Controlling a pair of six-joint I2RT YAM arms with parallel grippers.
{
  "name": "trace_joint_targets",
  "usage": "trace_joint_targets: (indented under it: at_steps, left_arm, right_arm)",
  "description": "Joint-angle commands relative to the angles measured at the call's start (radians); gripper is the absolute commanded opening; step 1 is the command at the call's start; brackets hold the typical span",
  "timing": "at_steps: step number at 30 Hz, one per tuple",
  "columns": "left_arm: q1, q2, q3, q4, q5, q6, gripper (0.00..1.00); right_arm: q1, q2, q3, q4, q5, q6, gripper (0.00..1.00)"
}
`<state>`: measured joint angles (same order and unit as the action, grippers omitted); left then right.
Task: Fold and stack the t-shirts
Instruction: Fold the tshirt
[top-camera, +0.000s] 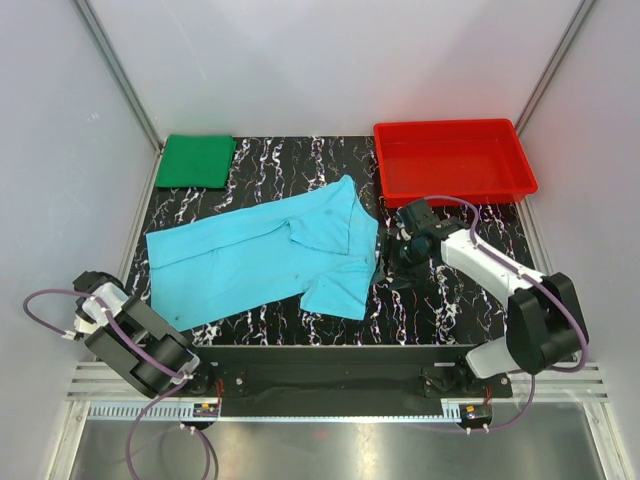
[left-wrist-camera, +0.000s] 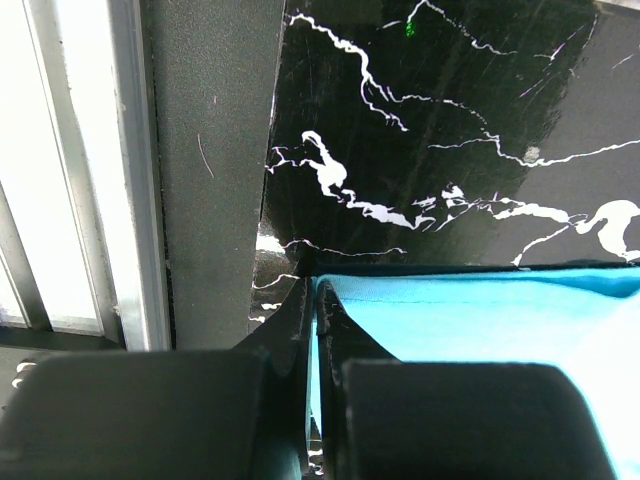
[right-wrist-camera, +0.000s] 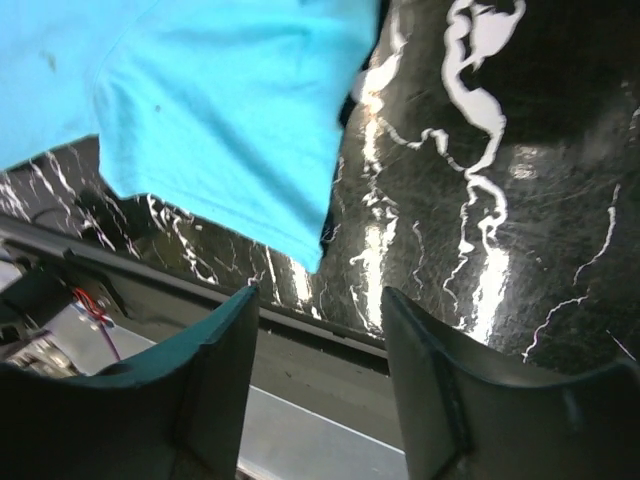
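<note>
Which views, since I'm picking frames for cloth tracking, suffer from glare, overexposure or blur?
Top external: even light, sharp, soft shadows only. Left wrist: the metal rail is blown out white, the near fingers soft. Right wrist: glare streaks on the glossy table; the light cyan-blue t-shirt reads clearly.

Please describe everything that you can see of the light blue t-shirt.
The light blue t-shirt is a plain shirt of soft cloth with short sleeves and a few small dark spots. It lies spread on the black marbled table, mostly flat, with some cloth doubled over near the collar. The left tool is shut on its edge at the left side. The right tool stands open beside a sleeve and does not touch it.
</note>
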<state>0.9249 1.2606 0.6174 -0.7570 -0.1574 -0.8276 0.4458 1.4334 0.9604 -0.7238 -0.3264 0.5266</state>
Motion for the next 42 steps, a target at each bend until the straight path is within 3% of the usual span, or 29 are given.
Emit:
trace_joint_targets:
  at_steps: [1,7,13,23,33,37,40,42]
  left_arm:
    - [0.011,0.014,-0.005,0.016,-0.053,0.007,0.00]
    - [0.011,-0.007,0.013,-0.025,-0.065,-0.011,0.00]
    - [0.011,-0.023,0.028,-0.059,-0.057,-0.030,0.00]
    - [0.012,-0.027,0.035,-0.074,-0.054,-0.041,0.00]
    - [0.011,-0.029,0.045,-0.090,-0.079,-0.039,0.00]
    - [0.012,-0.029,0.047,-0.117,-0.097,-0.079,0.00]
    - [0.012,-0.033,0.048,-0.145,-0.114,-0.105,0.00]
    - [0.012,-0.040,0.054,-0.166,-0.125,-0.113,0.00]
  right_arm:
    - [-0.028,0.036,-0.008,0.070,-0.019,0.038,0.58]
    - [-0.029,0.134,-0.009,0.181,-0.040,0.047,0.49]
    - [-0.027,0.245,0.043,0.219,-0.033,0.046,0.49]
    - [-0.029,0.292,0.009,0.302,-0.005,0.027,0.48]
    - [-0.027,0.320,0.009,0.320,-0.031,0.030,0.37]
    - [-0.028,0.294,0.001,0.320,-0.033,0.038,0.22]
    - [-0.029,0.275,0.004,0.307,-0.020,0.041,0.02]
    - [-0.029,0.253,0.015,0.285,-0.008,0.042,0.00]
